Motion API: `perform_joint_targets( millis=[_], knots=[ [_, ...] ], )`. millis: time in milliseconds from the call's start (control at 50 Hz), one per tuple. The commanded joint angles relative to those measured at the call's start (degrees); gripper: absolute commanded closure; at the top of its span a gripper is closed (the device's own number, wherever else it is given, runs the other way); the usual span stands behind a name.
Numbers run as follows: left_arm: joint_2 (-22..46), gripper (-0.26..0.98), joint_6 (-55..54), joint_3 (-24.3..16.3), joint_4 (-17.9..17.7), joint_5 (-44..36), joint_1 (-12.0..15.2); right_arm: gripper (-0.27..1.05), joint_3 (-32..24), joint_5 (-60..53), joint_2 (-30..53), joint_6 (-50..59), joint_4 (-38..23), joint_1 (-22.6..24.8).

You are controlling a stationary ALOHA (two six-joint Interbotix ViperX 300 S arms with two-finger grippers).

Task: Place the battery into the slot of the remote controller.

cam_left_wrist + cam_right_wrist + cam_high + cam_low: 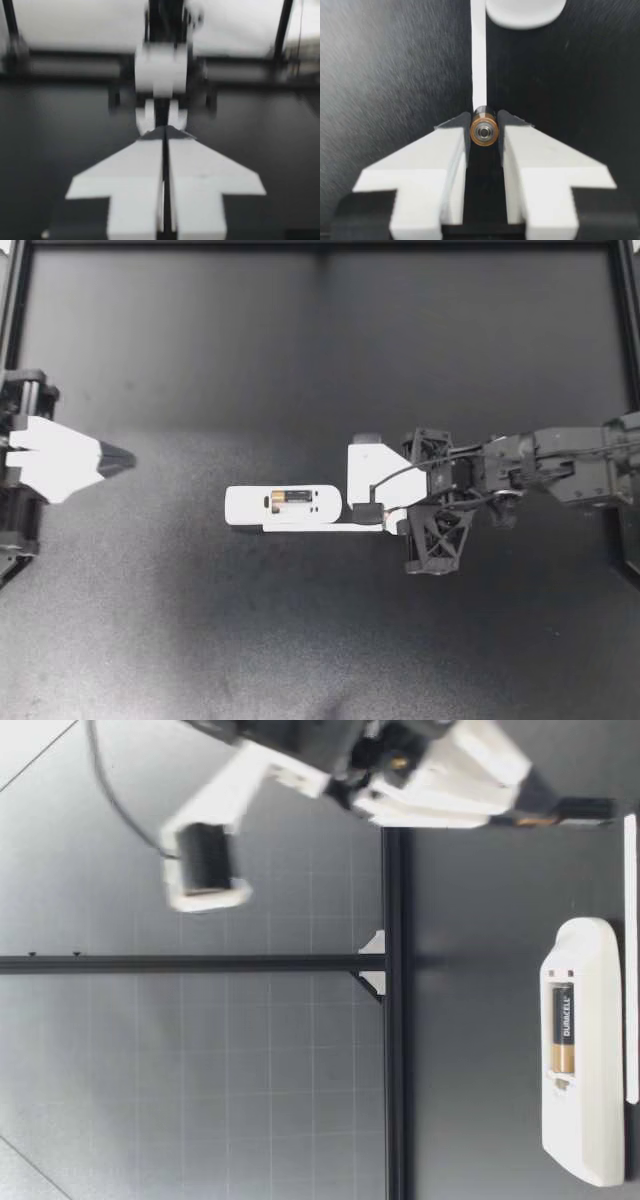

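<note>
Closest to me, my right gripper (362, 510) is clamped on a battery (484, 131); both fingers press it from two sides. This battery stands steeply, its long axis more upright than flat. The copper end is up toward my wrist and the dark end is down, close to the table (300, 360). Whether it touches the table I cannot tell. Just ahead of it begins a thin white strip (320, 528), which lies flat just beside the remote (245, 508), on the side nearer to the low camera. The remote lies flat near the middle of the table. Its long axis goes across, from my left to my right, and its rounded end is turned toward my right gripper. In its slot (561, 1081) a second battery (288, 500) lies along the same axis, with the copper end toward my left. My left gripper (120, 458) hangs well apart at the left edge, with its fingers pressed together and the tips pointing toward the remote. A wide stretch of the surface is between them. The surface is a dark, matte mat. A black frame (320, 245) borders the far edge and both sides, well apart from the remote. Behind the frame, the low view shows a grey wall (200, 1070) with a fine grid.
</note>
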Motion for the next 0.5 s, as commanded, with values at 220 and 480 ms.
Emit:
perform_joint_targets(
  millis=[220,480],
  knots=[
    [16.35,0.88,0.09,-7.29,-0.53,10.55,1.49,0.73,7.56,-35.24,-3.60,0.09,0.26,-0.70],
    [28.92,0.88,0.18,-11.34,-0.44,14.85,3.60,0.73,12.04,-57.48,1.32,0.09,1.58,-2.81]
  ],
)
